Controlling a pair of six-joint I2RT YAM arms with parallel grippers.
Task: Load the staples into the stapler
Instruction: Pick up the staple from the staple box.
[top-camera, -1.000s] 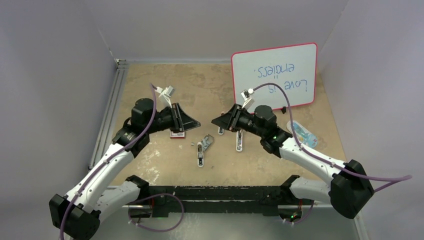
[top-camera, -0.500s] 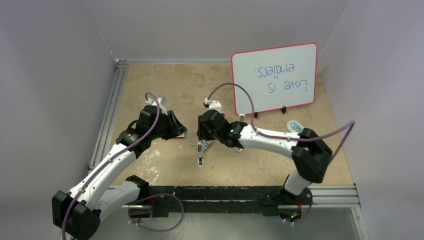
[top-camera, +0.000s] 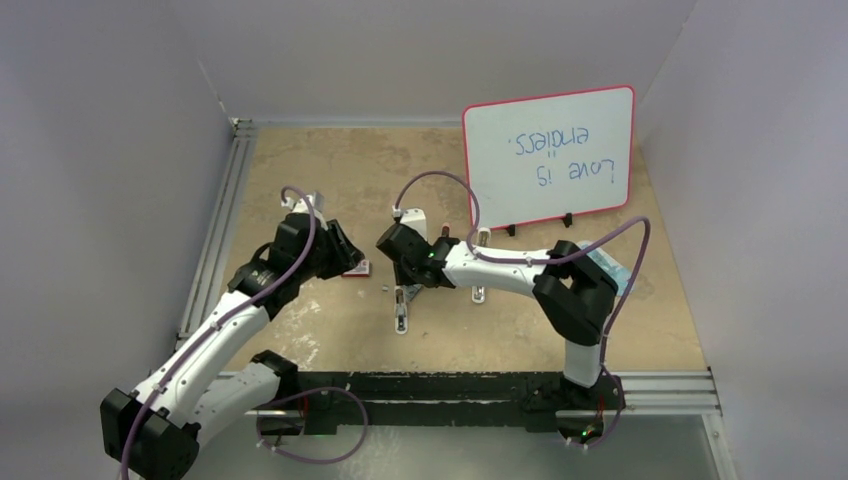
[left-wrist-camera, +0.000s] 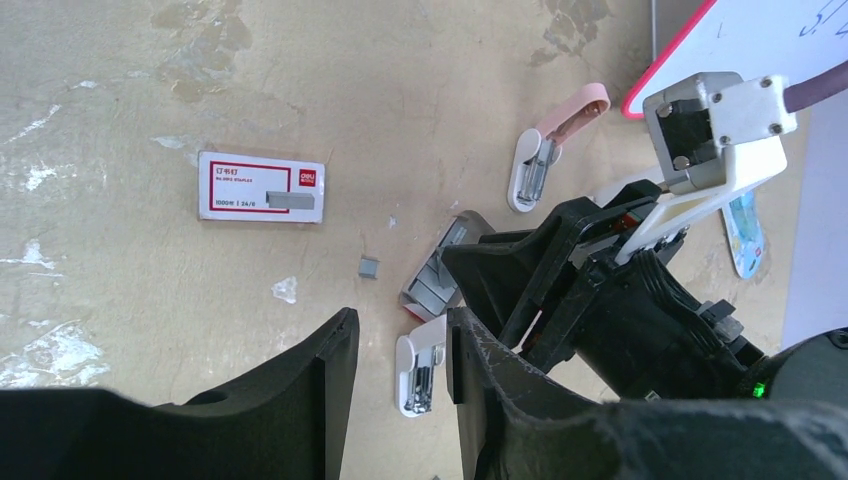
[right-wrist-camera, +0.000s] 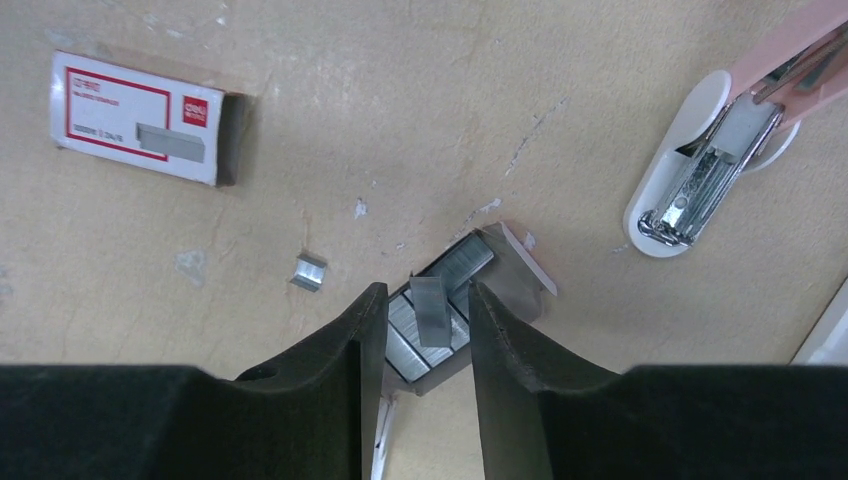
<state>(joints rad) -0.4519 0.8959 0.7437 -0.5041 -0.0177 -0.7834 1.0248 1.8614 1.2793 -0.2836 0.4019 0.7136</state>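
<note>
now the left tool (left-wrist-camera: 402, 320) and right tool (right-wrist-camera: 427, 295) gape empty, the right astride diagonally lying staples (right-wrist-camera: 457, 264).

A tan table (top-camera: 330, 170) fills the middle of the frame, its top worn, with pale scuffs and chipped patches. It is closed in on three sides by a back wall (top-camera: 400, 50) across the top, a left wall (top-camera: 100, 150) and a right wall (top-camera: 760, 150), all plain pale grey-lilac. A silvery metal rail (top-camera: 215, 240) runs along the table's left edge, and a black bar (top-camera: 440, 385) crosses the lower frame. A pink-framed whiteboard (top-camera: 550, 150) with blue handwriting stands at the upper right. The light is soft and even.
</note>
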